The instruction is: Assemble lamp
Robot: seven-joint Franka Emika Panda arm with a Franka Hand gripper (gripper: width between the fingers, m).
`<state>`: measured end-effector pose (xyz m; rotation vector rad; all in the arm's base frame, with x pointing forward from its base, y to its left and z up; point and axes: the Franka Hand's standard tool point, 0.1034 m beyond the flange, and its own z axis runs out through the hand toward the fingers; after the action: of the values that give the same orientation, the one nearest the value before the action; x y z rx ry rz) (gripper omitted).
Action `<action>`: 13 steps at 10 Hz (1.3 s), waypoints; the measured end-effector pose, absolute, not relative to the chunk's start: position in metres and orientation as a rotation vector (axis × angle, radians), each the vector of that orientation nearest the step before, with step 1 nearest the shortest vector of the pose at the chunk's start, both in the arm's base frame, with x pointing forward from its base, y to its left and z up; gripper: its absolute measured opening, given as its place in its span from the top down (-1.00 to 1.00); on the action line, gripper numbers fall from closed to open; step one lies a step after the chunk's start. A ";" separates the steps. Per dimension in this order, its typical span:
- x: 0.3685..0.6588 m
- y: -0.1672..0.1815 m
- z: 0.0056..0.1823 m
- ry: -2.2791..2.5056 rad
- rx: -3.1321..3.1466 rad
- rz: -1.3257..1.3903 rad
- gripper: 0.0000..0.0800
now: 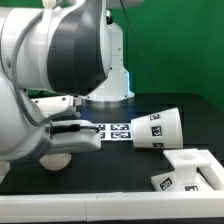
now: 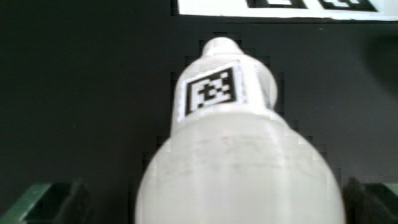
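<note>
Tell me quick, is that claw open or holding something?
Gripper: open, its jaws on either side of the bulb, not clamped on it.

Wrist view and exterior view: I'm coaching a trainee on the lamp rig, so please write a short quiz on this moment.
1. True or false: the shade lies on its side.
2. Fill in: the base sits toward the exterior view's ___.
3. The bulb is: A) inside the shade; B) between the open gripper's fingers; C) on the base.
Key: 1 true; 2 right; 3 B.
</note>
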<state>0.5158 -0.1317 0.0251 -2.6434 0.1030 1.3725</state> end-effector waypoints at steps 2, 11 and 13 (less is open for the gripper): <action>0.517 -0.123 0.018 0.102 -2.664 1.364 -0.75; 0.533 -0.093 0.046 0.083 -2.698 1.320 -0.43; 0.559 -0.056 0.096 0.074 -2.824 1.025 -0.43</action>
<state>0.5595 -0.0565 0.0963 -2.8244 0.0741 1.0255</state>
